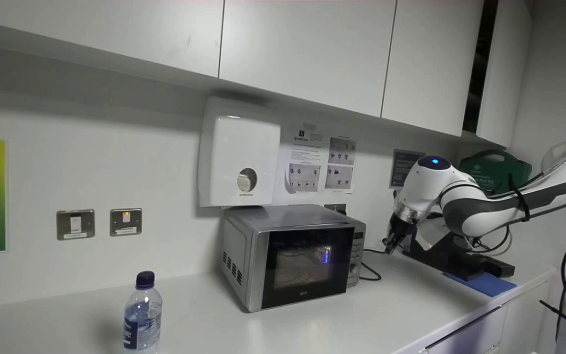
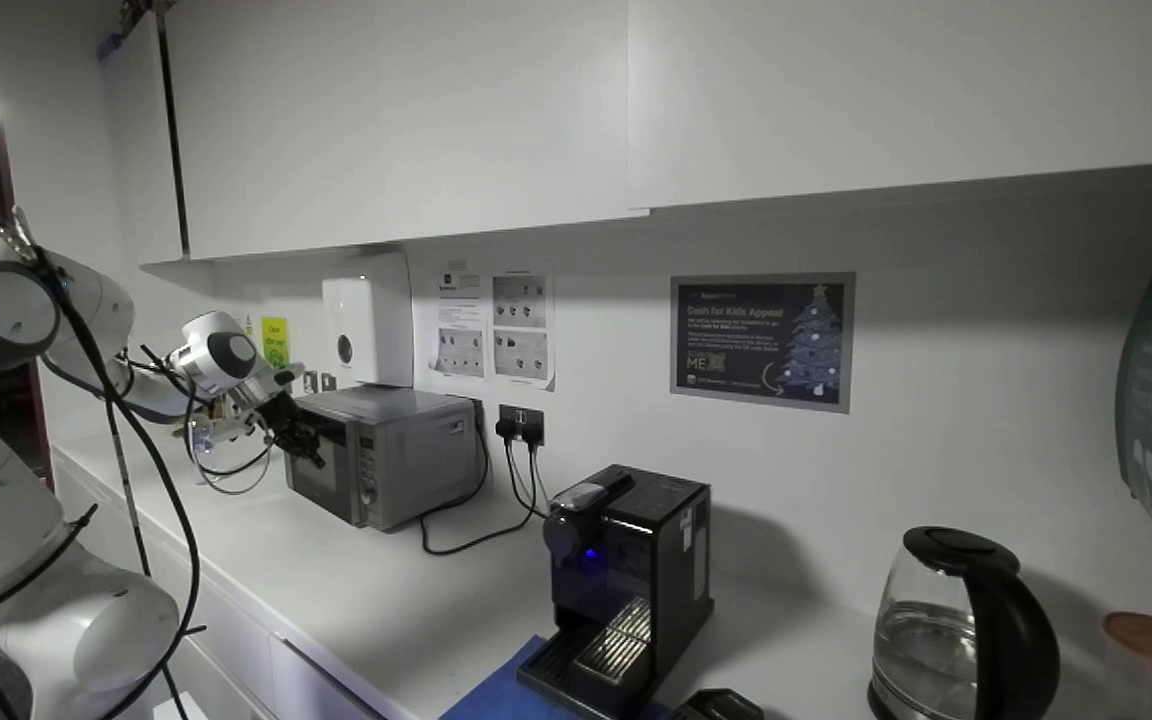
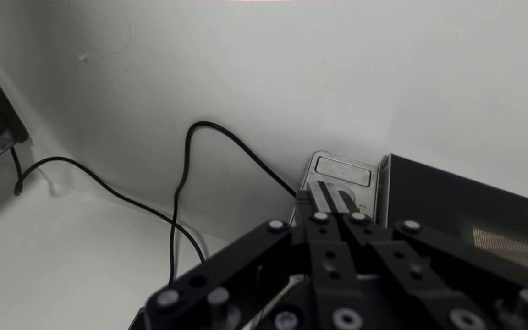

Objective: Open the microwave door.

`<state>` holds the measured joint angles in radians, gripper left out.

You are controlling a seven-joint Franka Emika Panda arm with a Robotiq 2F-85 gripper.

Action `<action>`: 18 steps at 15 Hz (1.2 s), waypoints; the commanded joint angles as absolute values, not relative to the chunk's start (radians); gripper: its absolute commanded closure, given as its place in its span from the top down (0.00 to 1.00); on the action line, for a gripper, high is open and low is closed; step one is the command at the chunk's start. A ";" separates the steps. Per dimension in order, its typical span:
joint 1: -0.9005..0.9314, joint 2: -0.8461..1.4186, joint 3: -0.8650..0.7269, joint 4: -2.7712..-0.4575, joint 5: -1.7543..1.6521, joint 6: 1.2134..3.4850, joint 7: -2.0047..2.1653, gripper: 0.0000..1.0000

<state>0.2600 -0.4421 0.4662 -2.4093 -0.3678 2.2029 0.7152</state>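
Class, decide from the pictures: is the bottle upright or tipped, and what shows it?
Upright: in an exterior view, the bottle stands on end, its dark blue cap at the top.

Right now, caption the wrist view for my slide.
Closed gripper in front of the control panel, microwave door at frame right, black cables at left.

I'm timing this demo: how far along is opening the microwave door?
Done: nothing certain; whether the door is unlatched, I can't tell. In hand: the shut fingers hang near the panel, apart from it. Left: swinging the door open; it sits across the front of the microwave.
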 commanded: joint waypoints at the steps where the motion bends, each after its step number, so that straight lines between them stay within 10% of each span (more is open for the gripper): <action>1: 0.234 -0.447 0.485 -2.350 -0.389 2.168 0.712 0.00; 18: 0.207 -0.417 0.510 -2.158 -0.511 2.143 0.680 0.00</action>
<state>0.2301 -0.4317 0.5061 -2.1962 -0.4688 2.1308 0.7123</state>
